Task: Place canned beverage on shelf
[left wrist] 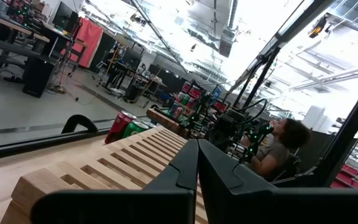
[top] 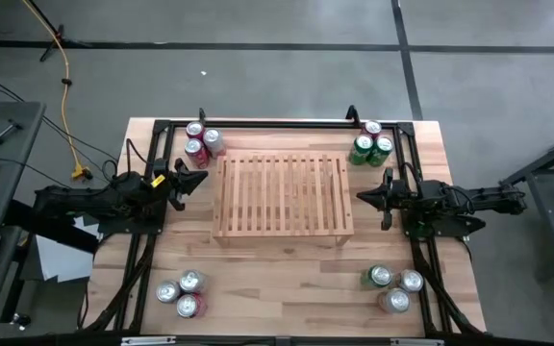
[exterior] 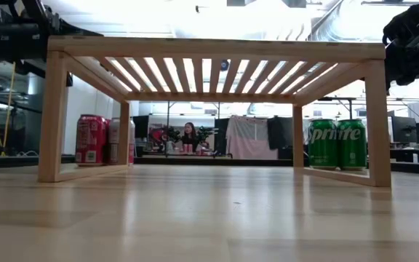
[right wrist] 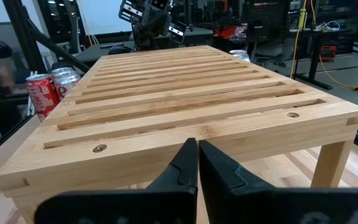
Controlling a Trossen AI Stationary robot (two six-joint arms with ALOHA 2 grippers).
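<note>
While both end effectors, left (top: 198, 178) and right (top: 364, 196), are pressed together, the shelf (top: 282, 195) holds nothing.

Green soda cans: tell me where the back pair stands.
In the high view, the two green soda cans stand at the table's far right corner, beside a red can, off the slatted wooden shelf.

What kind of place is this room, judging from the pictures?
Probably a robotics lab or workshop: a wooden table with two robot arms, exposed ceiling ducts, and workbenches with equipment behind.
</note>
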